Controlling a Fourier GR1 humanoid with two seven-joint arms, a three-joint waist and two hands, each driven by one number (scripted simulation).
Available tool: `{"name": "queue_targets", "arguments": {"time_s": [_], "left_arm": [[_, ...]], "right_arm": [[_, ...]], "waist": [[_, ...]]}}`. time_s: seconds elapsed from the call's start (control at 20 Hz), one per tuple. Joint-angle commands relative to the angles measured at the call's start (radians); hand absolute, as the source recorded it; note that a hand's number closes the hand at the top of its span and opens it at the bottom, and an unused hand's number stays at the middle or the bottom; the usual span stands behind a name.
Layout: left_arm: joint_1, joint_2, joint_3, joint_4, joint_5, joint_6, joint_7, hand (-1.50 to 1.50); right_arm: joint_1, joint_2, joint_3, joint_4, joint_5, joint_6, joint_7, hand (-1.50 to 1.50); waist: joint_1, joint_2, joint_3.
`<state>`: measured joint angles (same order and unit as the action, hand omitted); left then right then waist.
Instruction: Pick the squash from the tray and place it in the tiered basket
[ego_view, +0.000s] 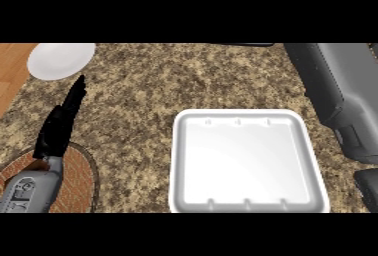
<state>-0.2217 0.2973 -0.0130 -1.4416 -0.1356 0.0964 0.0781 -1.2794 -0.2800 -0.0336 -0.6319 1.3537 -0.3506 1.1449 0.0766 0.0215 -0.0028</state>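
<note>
1. Squash was the thing you had to find first, and it showed nowhere: the white tray (193, 165) lay bare in the middle of the table (184, 80), with nothing in it.
2. Your left hand (60, 125) hung to the left of the tray and well apart from it. Its fingers (77, 89) were straight and together, holding nothing, and pointed away from you towards a white plate (60, 60) at the far left corner.
3. Your right forearm (339, 85) ran along the right edge of the view, just beside the tray's right rim. I could not make out the right hand or tell how it was set, so it may have been carrying the squash out of sight. That is only a guess.
4. Under your left forearm lay a round, dark-rimmed thing with a reddish woven floor (77, 185). You could have taken it for a tier of the basket, though too little of it showed to be sure.
5. The relation to weigh was this: if that round thing was the goal, it lay left of the tray, on the far side from your right arm. The coming move would then have had to cross the tray leftward. With the squash hidden, you could not judge its long axis.
</note>
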Motion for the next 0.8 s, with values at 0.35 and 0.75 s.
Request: {"name": "queue_targets", "arguments": {"time_s": [0.35,0.75], "left_arm": [[0.033,0.024,0.036,-0.023,0.036,-0.046,0.016,0.0],[0.018,-0.018,0.014,-0.052,0.0,0.003,0.047,0.0]], "right_arm": [[-0.126,-0.059,-0.117,0.251,0.026,-0.059,0.025,1.5],[-0.087,-0.186,-0.081,0.393,0.117,-0.004,-0.027,1.5]], "waist": [[-0.024,-0.007,0.002],[-0.031,-0.007,0.003]]}}
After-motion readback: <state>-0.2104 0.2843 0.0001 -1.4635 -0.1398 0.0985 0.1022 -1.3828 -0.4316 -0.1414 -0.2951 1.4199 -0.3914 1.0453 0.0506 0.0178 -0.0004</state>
